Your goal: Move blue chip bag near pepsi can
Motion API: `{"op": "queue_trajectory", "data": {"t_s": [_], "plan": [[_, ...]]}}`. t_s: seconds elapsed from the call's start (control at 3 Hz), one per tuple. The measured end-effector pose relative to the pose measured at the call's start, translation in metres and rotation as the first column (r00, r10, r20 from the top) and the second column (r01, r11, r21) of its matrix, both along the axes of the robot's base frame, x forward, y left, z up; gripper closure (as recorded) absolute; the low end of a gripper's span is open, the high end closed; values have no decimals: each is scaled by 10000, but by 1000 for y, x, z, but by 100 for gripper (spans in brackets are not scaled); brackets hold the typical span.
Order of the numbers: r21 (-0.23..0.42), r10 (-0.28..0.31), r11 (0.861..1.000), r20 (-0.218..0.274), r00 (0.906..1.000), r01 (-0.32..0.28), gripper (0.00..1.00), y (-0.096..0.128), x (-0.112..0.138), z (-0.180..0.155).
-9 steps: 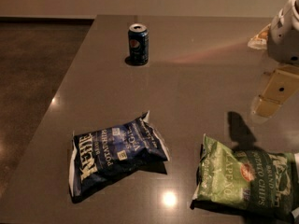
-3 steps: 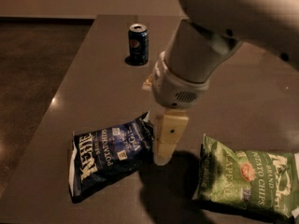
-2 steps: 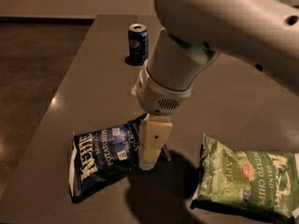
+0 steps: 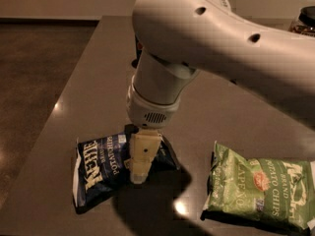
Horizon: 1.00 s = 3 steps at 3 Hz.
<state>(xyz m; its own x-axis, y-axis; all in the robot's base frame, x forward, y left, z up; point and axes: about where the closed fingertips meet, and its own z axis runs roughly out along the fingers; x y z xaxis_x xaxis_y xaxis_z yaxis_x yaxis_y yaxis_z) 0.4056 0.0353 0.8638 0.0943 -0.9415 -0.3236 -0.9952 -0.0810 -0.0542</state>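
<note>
The blue chip bag (image 4: pixel 106 171) lies flat on the dark table (image 4: pixel 88 82) at the front left. My gripper (image 4: pixel 139 173) points straight down over the bag's right half, its cream tip at the bag's surface. My white arm (image 4: pixel 197 38) fills the upper middle of the view and hides almost all of the pepsi can; only a dark sliver of the can (image 4: pixel 138 45) shows at the arm's left edge, far behind the bag.
A green chip bag (image 4: pixel 258 188) lies on the table at the front right. The table's left edge runs diagonally with brown floor (image 4: pixel 34 82) beyond it. A dark object (image 4: pixel 302 21) sits at the far right rear.
My arm has swung in from the right and come down over the blue chip bag, now covering the pepsi can. The bags have not moved.
</note>
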Motion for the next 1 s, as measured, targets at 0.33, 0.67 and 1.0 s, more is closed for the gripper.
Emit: {"op": "queue_trajectory", "data": {"t_s": [0.33,0.67,1.0], "plan": [[-160,-35,9999,-195,9998,31,12,3,1,-7],[-267,-124,9996,-336,9994,115,35,1,7,-7],[-251,-179,9995,-302,9994,171,59,1,18,1]]}}
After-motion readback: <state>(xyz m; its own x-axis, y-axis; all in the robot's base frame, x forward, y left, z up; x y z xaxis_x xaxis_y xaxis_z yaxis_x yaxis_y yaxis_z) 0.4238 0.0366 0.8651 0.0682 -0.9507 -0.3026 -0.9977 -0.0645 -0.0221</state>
